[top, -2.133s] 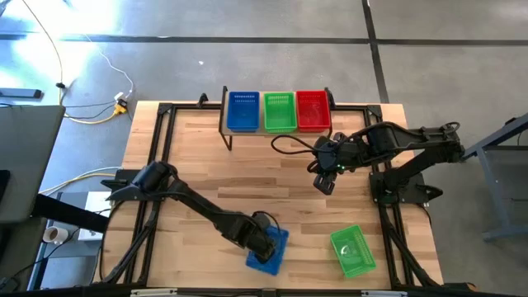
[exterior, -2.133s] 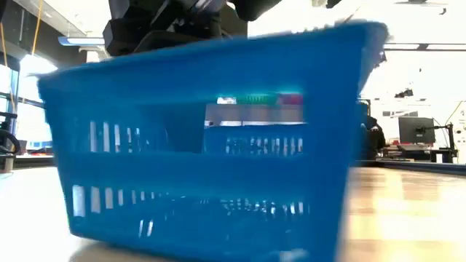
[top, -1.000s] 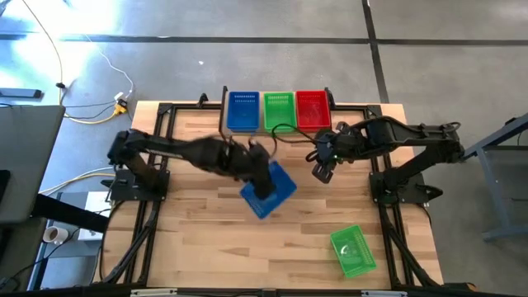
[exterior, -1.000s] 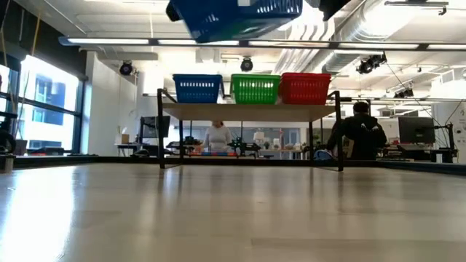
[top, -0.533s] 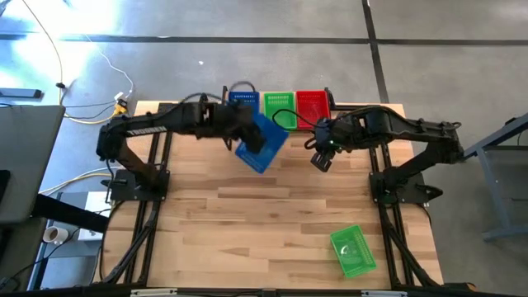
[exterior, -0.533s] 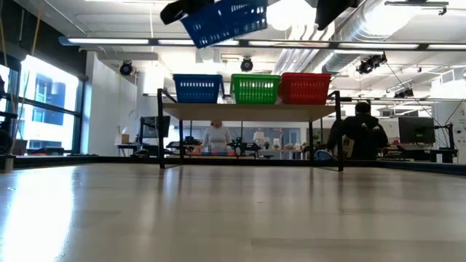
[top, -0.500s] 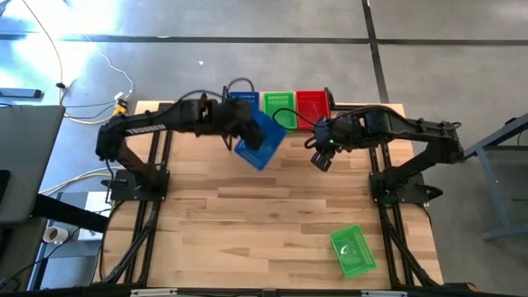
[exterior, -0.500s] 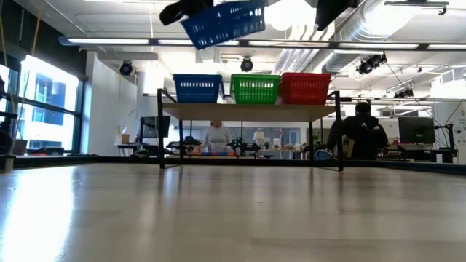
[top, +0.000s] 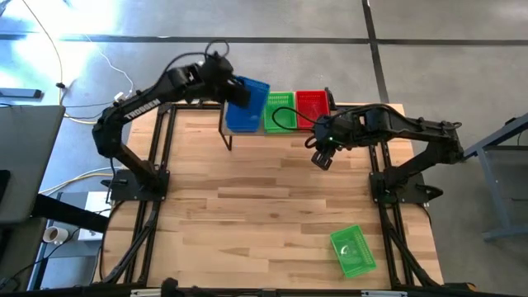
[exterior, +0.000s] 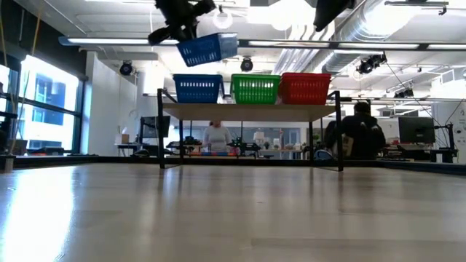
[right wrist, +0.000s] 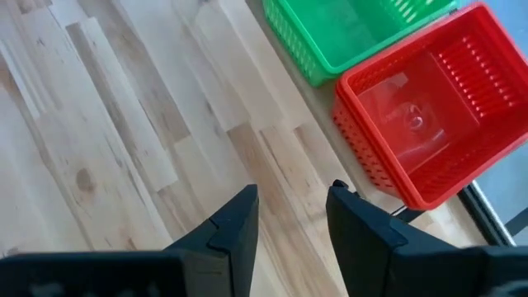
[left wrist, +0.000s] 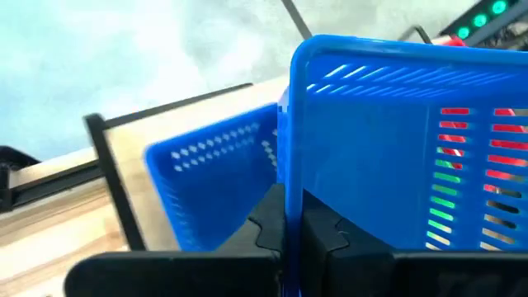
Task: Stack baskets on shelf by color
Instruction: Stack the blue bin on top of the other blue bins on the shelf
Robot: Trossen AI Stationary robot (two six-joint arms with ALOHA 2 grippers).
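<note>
Left hand [left wrist: 285, 227]: fingers pressed together on the rim wall of a carried blue basket [top: 250, 97], pinching thin plastic between the pads. In the low view this basket [exterior: 207, 48] hangs tilted in the air, above and apart from the shelf stack.

Blue basket on shelf [top: 242, 117]: sits at the left end of the shelf [exterior: 247, 110], directly under the carried one.

Green basket on shelf [top: 279, 111]: middle place. Red basket on shelf [top: 311, 109]: right end, touching the green.

Loose green basket [top: 353, 250]: lying on the tabletop [top: 247, 214] near its front right corner, well apart from the shelf.

Right hand [right wrist: 293, 223]: fingers spread, holding nothing, hovering over the tabletop just in front of the red basket.

Handling, as judged: light, thin perforated plastic, somewhat flexible and likely smooth; a pinch on the rim lets it swing and tilt. Levelling it before nesting looks advisable.
</note>
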